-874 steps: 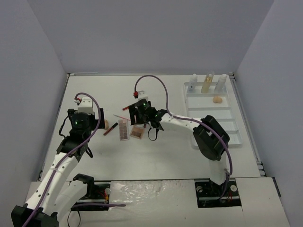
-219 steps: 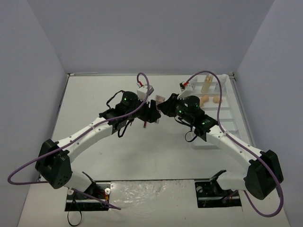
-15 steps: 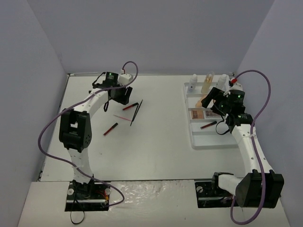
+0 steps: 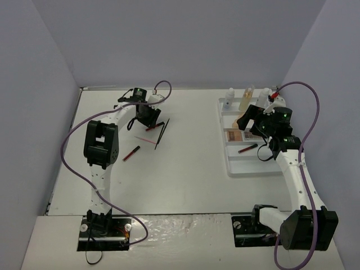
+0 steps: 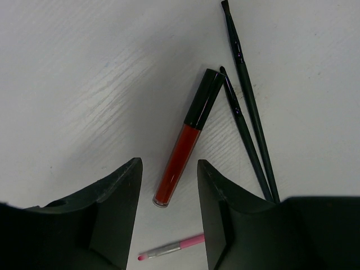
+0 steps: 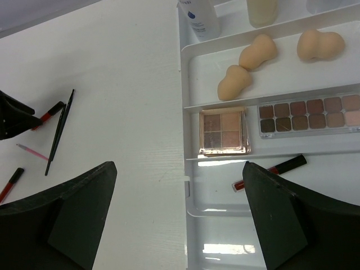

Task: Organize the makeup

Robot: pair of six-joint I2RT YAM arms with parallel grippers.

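Observation:
My left gripper (image 5: 169, 169) is open, low over the table, its jaws either side of the bottom end of a red lip tube (image 5: 183, 146) with a black cap. Two thin black brushes (image 5: 247, 118) lie just right of the tube and a pink brush (image 5: 171, 247) lies below it. A second lip tube (image 4: 131, 153) lies nearer the arm bases. My right gripper (image 6: 180, 169) is open and empty above the left rim of the white tray (image 6: 185, 112). The tray holds three beige sponges (image 6: 257, 54), two palettes (image 6: 225, 131), a lip tube (image 6: 270, 171) and bottles (image 6: 199, 17).
The tray (image 4: 253, 166) stands at the right of the table, with two white bottles (image 4: 229, 99) and an amber bottle (image 4: 246, 98) along its far end. Purple cables loop over both arms. Grey walls close in the table on three sides.

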